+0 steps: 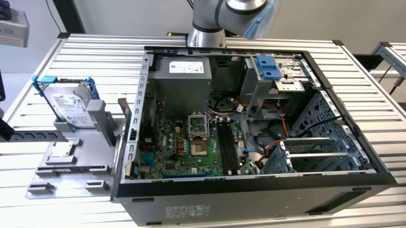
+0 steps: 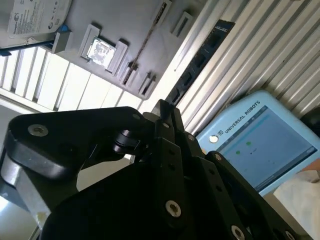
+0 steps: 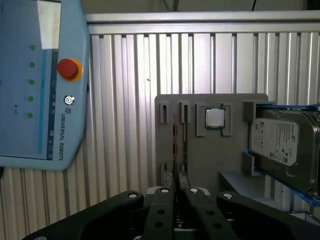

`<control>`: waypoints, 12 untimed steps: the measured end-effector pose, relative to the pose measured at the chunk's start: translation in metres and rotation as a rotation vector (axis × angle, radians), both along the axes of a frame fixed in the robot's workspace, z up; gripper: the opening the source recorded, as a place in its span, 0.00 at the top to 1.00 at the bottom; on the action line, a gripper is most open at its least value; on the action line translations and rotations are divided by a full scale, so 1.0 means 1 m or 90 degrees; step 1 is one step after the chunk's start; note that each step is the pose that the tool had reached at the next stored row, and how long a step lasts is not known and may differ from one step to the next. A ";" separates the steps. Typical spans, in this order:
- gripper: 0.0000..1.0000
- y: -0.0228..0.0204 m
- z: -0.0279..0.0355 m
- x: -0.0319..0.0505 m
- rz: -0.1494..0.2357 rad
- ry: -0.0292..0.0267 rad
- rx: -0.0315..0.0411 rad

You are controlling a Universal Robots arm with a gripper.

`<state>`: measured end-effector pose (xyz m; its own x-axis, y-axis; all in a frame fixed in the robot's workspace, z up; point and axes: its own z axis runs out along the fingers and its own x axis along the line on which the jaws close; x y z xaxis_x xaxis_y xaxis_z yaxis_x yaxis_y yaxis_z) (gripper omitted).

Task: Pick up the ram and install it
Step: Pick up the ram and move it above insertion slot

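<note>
**Half done: the ram (image 1: 35, 137) was up off its tray, but not yet in the computer**

One part of the job looked finished when I checked my screens. The end effector (image 3: 175, 194) was clenched on the ram. Its fingers (image 3: 160, 212) sat almost together, with the thin stick pinched between them.

In the first wrist view I saw the ram (image 3: 175, 150) from its thin edge, like a dark line coming out of the tips. In the second wrist view the ram (image 2: 197, 60) showed its flat side, with dark chips in a row, reaching out from the end effector (image 2: 161, 106).

In the exterior view the stick hung level at the exterior view's left. It ran the same way as the slats of the table (image 1: 95, 52). It was over the grey tray (image 1: 63, 164), and I judged it was not touching it. The silver hard drive (image 1: 66, 102) in its blue frame sat on that tray, untouched.

The big part was not done. The computer case (image 1: 254, 185) lay open on the table, well apart from the ram, toward the exterior view's right. On the green motherboard (image 1: 180, 149) the long black slots (image 1: 229, 147) looked bare to me. So the pick-up seemed done, and the install had not begun.
</note>
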<state>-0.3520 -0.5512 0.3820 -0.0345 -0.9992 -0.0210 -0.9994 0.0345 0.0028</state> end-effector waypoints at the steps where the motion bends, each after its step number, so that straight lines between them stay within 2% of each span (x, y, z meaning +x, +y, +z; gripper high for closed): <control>1: 1.00 0.0000 0.0001 0.0005 0.000 0.0002 -0.0001; 6: 1.00 0.0000 0.0001 0.0134 0.000 0.0053 0.0000; 9: 1.00 0.0000 0.0003 0.0256 0.000 0.0096 -0.0001; 12: 1.00 0.0000 0.0004 0.0288 0.002 0.0099 0.0000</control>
<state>-0.3232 -0.5513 0.3824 -0.0314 -0.9993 -0.0205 -0.9994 0.0310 0.0183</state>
